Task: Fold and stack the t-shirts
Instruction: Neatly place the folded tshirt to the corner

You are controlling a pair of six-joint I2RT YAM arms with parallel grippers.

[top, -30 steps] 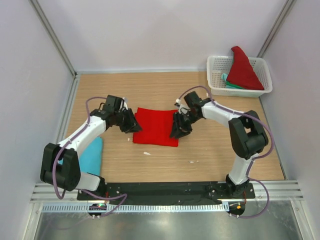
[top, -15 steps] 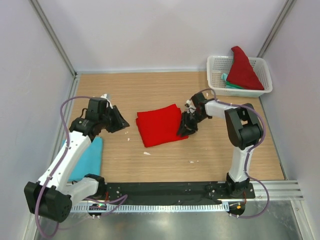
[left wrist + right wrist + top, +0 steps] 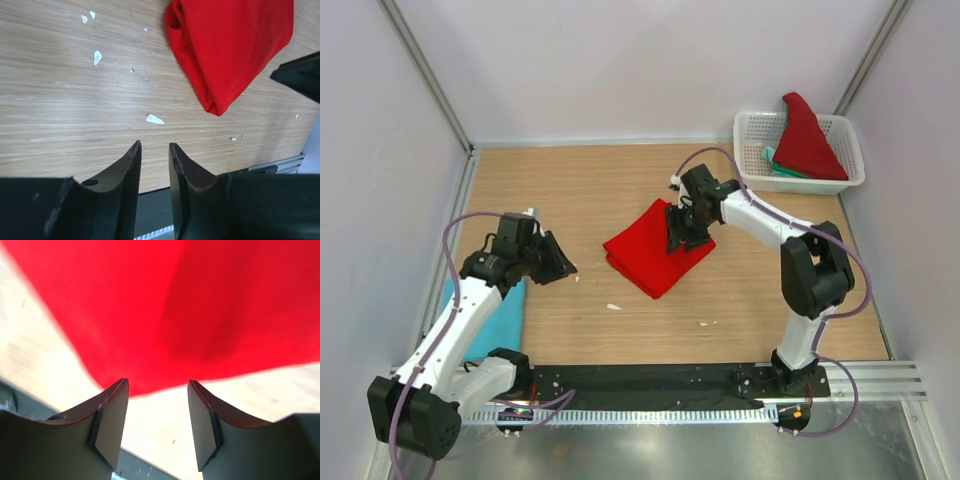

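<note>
A folded bright red t-shirt lies turned like a diamond in the middle of the wooden table; it also shows in the left wrist view and the right wrist view. My right gripper is open and empty at the shirt's right corner. My left gripper is to the left of the shirt and apart from it, its jaws a narrow gap apart with nothing between them. A light blue t-shirt lies folded at the left edge, partly under my left arm.
A white lattice basket at the back right holds another red t-shirt over a teal-green one. Small white scraps lie on the wood. A black rail runs along the near edge. Walls close in on both sides.
The red shirt has turned from lying square into a diamond and shifted a little away. My right gripper moved toward the back with it. My left gripper drew back left off the shirt.
</note>
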